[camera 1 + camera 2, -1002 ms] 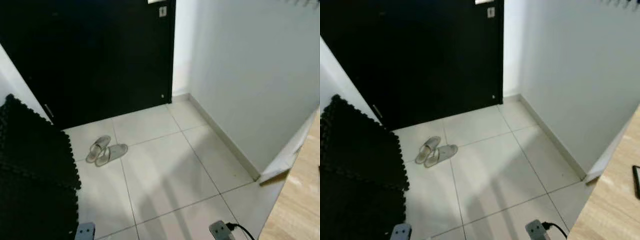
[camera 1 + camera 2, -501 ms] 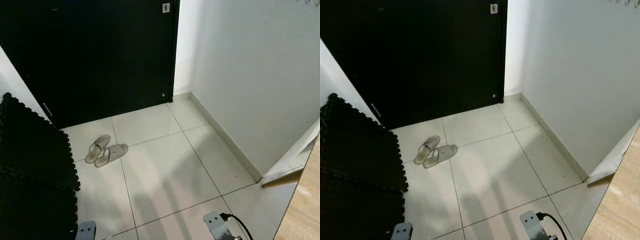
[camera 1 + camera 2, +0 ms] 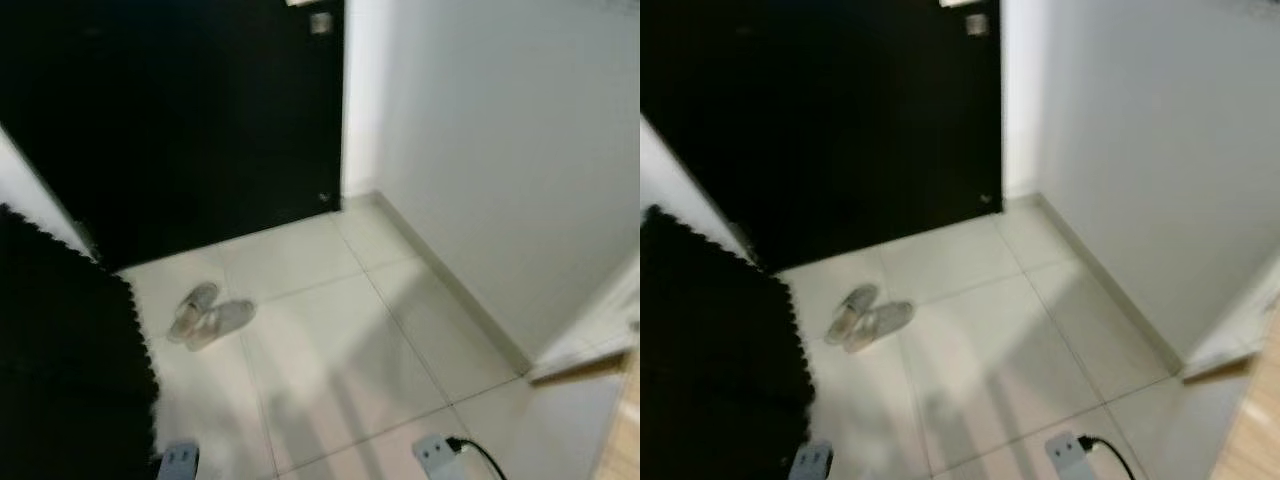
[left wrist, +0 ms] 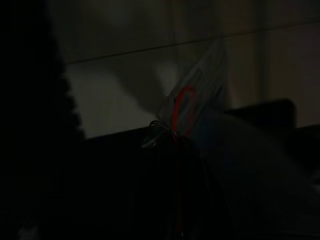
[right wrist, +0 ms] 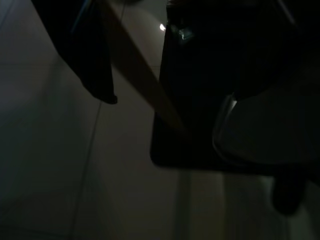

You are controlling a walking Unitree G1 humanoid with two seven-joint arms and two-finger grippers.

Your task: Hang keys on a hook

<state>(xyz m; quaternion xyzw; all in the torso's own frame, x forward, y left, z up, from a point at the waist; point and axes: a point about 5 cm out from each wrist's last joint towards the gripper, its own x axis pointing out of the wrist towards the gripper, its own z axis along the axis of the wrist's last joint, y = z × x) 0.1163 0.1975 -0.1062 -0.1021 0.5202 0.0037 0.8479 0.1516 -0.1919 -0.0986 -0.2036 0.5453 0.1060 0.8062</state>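
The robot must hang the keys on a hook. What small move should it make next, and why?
Probably tilt the head up and turn toward the white wall on the right. The head camera looks down at the pale tiled floor and grey slippers, while the key ring with a red loop hangs in the left wrist view, so a hook has first to be found.

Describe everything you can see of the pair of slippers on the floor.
The slippers are a pale grey, open-backed pair lying flat on the light floor tiles, side by side, seemingly touching at one end and splayed apart at the other. They sit in front of the dark door, close to the black foam mat but apart from it. The picture is blurred, so material and finer detail cannot be told.
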